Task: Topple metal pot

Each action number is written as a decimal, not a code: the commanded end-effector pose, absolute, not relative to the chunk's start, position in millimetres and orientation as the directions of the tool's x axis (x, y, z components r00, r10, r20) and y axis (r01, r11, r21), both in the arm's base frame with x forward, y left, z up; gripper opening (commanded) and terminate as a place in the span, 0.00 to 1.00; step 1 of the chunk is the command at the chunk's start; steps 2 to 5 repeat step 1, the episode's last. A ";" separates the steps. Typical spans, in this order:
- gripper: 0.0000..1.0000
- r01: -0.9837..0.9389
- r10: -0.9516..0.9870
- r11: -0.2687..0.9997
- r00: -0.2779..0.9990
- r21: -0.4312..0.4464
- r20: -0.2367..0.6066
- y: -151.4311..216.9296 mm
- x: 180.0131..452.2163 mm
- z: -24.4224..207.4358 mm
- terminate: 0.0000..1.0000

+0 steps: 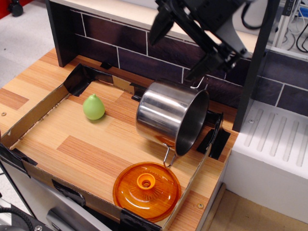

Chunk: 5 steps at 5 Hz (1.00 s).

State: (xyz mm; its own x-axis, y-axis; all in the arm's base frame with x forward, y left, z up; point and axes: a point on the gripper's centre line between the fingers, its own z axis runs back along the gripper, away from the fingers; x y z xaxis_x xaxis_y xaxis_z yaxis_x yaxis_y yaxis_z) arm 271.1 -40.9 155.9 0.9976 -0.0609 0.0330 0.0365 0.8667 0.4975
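Note:
The metal pot (166, 115) is a shiny steel cylinder lying tipped on its side in the back right of the wooden tray, mouth facing right and slightly down. One wire handle (168, 156) points down at the front, the other shows at the top rim. My gripper (180, 48) hangs above the pot, jaws spread open and empty, clear of it. One black finger (160, 23) is up left, the other (202, 67) is just above the pot's upper rim.
An orange translucent domed lid (147, 189) lies at the tray's front right corner, just below the pot. A green pear-shaped toy (93, 107) sits to the left. Cardboard walls (33, 115) ring the tray; a dark tiled backsplash (110, 41) stands behind, a white drainer (276, 139) to the right.

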 end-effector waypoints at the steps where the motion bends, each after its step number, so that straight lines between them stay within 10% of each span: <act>1: 1.00 0.007 -0.058 0.880 0.994 0.475 0.093 -45.1 275.1 170.4 1.00; 5: 1.00 0.007 -0.058 0.880 0.994 0.475 0.093 -45.1 275.1 170.4 1.00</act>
